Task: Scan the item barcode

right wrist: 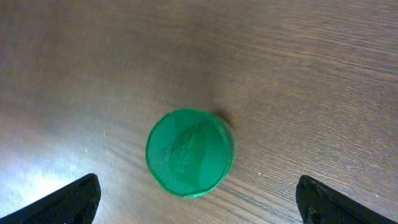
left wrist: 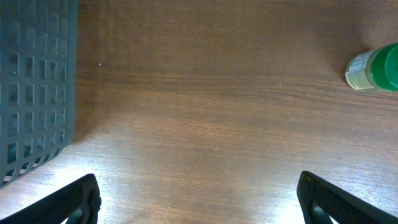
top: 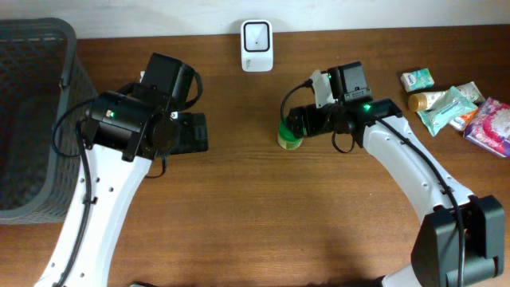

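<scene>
Grained wooden table [right wrist: 311,62]; smooth green plastic cap [right wrist: 189,152]; dark plastic lattice basket [left wrist: 31,81]

This looks like a mock shop checkout. A small white boxy barcode scanner [top: 256,45] stands at the back of the brown wooden table [top: 255,199]. A dark grey plastic mesh basket [top: 36,28] sits to the left and small wrapped packets [top: 458,108] to the right.

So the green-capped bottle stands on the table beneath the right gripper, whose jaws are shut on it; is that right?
Not quite: the right gripper is open, its fingers wide apart and clear of the green-capped bottle, as the right wrist view shows. The rest holds.
</scene>
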`<state>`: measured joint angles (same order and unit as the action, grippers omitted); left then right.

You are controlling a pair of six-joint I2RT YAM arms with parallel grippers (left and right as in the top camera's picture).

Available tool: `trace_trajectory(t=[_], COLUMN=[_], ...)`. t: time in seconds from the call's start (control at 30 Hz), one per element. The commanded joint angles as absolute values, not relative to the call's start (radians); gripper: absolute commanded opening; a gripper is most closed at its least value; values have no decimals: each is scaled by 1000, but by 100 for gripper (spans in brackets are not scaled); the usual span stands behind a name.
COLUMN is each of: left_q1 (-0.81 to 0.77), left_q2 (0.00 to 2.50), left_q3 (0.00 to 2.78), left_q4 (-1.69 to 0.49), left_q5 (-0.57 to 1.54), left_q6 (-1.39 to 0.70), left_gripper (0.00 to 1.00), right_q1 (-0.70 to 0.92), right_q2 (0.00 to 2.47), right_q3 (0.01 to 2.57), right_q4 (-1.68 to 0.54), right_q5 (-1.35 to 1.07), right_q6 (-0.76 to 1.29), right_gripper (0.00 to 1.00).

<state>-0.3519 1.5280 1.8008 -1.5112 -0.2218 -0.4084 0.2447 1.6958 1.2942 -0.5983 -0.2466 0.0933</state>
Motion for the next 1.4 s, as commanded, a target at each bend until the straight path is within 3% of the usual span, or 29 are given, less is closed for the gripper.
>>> trace_trajectory(t=[0.0, 0.13, 0.23, 0.53, 0.77, 1.2, 1.23, 1.27, 1.3, 1.33, 1.37], left_q1=[-350, -350, -350, -350, -350, -350, -350, -350, -350, -350, -350], left_q2=[1525, 1525, 1526, 1525, 1525, 1525, 1525, 1526, 1525, 1525, 1525], left_q3=[1800, 1800, 1800, 1800, 1800, 1800, 1800, 1800, 1800, 1800, 1800], left_q4=[-1512, -1512, -1512, -1512, -1512, -1512, -1512, -1512, -1512, -1512, -1512], left_q5=[-232, -232, -232, -232, -232, -232, -232, -232, -232, -232, -232], left_q6=[-406, -406, -406, -406, -407, -406, -406, -406, -406, -406, -406], left_gripper=[99, 99, 99, 99, 99, 99, 99, 99, 99, 99, 99], right_q1=[256, 268, 269, 318, 339, 340, 340, 340, 340, 340, 340], right_q2=[1726, 1797, 1825, 1824, 1824, 1974, 1974, 1974, 1974, 1974, 1974], right_q3=[1295, 1295, 1295, 1326, 1444, 1401, 1402, 1402, 1402, 1402, 1402], right_q4=[-560, -558, -560, -553, -639, -622, -611, -605, -606, -606, -606], right_q5=[-197, -198, -207, -283, -224, -152, -152, -152, -152, -152, -152], right_q6=[51, -274, -367, -365, -187, -181, -181, -181, -181, -177, -165], right_gripper=[99, 98, 99, 99, 99, 99, 95, 77, 65, 57, 56])
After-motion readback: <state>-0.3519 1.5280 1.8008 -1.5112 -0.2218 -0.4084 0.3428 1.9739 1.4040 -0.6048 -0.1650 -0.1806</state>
